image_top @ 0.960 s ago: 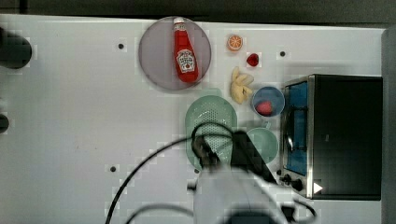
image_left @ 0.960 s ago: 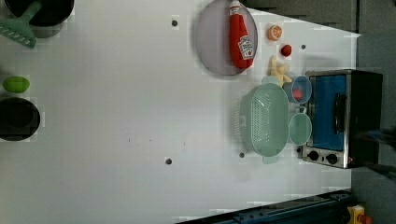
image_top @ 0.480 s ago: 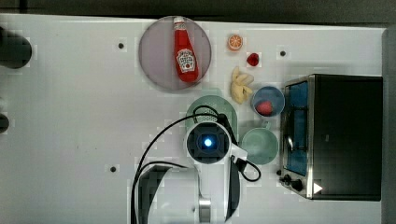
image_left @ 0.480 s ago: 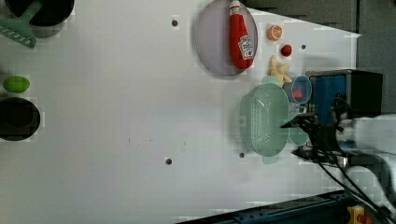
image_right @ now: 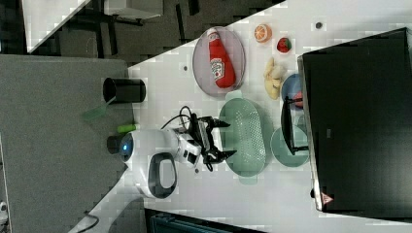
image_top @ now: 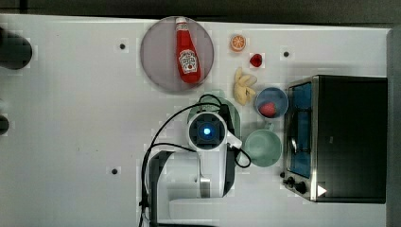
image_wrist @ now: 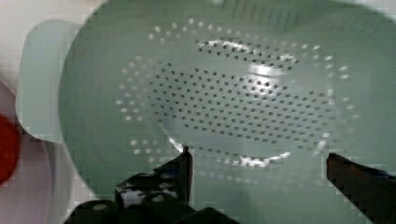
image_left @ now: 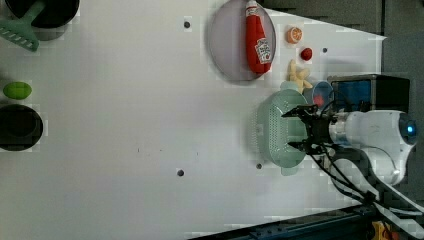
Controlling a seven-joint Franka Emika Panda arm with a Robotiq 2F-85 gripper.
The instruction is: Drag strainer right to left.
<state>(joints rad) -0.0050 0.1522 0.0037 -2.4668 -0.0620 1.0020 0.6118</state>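
Observation:
The strainer (image_left: pixel 275 131) is a pale mint-green oval colander with a perforated bottom, lying on the white table below the grey-lilac plate in the left view. In the top view my arm covers most of it, leaving a bit of rim (image_top: pixel 217 96) showing. My gripper (image_left: pixel 292 130) hangs over the strainer's half farther from the cup, open, its black fingers spread wide with nothing between them. From the wrist, the strainer's perforated bowl (image_wrist: pixel 224 93) lies beyond the open gripper (image_wrist: pixel 257 156). In the right view the gripper (image_right: pixel 228 138) stands at the strainer's (image_right: pixel 248 138) rim.
A round mint-green cup (image_top: pixel 262 147) sits right beside the strainer, with a toaster oven (image_top: pixel 340 137) beyond it. A blue bowl (image_top: pixel 271 101), bananas (image_top: pixel 244 85) and a plate (image_top: pixel 158 52) bearing a ketchup bottle (image_top: pixel 187 52) lie close by. Wide white tabletop (image_left: pixel 125 125) spreads across the left view's left.
My arm has swung in from the table's front edge and now stands over the strainer with the gripper lowered toward it. The strainer has stayed in place.

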